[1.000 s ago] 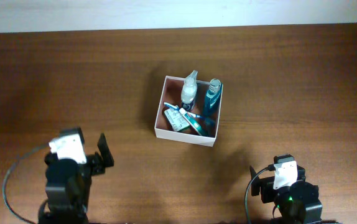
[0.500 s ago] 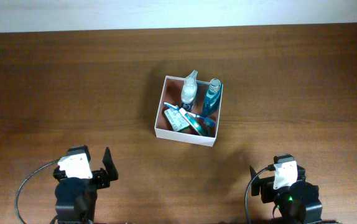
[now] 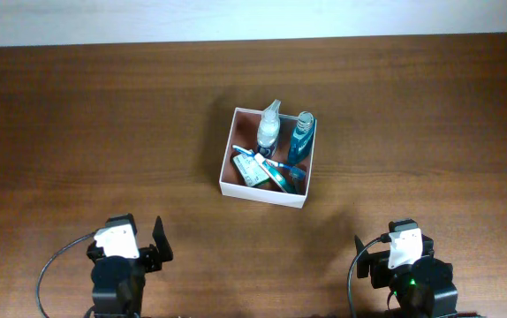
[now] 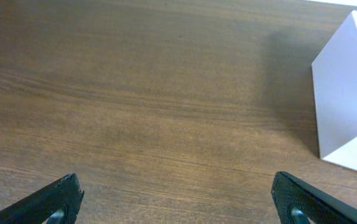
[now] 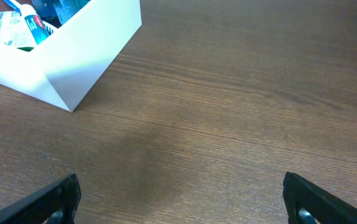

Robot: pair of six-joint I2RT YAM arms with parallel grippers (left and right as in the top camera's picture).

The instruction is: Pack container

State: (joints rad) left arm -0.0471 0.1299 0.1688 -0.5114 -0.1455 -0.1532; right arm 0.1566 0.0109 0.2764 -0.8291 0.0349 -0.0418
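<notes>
We read left tool (image 4: 177,202) and right tool (image 5: 180,199) as spread wide and empty, parked because the container (image 3: 263,196), ahead-right of the left and ahead-left of the right, already looks packed with toiletries (image 3: 269,132).

Dark wood table, matt white box, glossy plastic inside

The table (image 4: 135,118) under the left hand (image 4: 175,198) is brown wood with fine straight grain, smooth and dully sheened. Ahead and to the left of the right hand (image 5: 178,198), the container (image 5: 85,53) has thin, smooth, matt white walls, perhaps card. In it, the teal bottle (image 3: 299,137) and clear bottle (image 3: 269,126) look like glossy translucent plastic. The printed packet (image 5: 10,28) is shiny. The fingers (image 5: 54,200) are matt black.
</notes>
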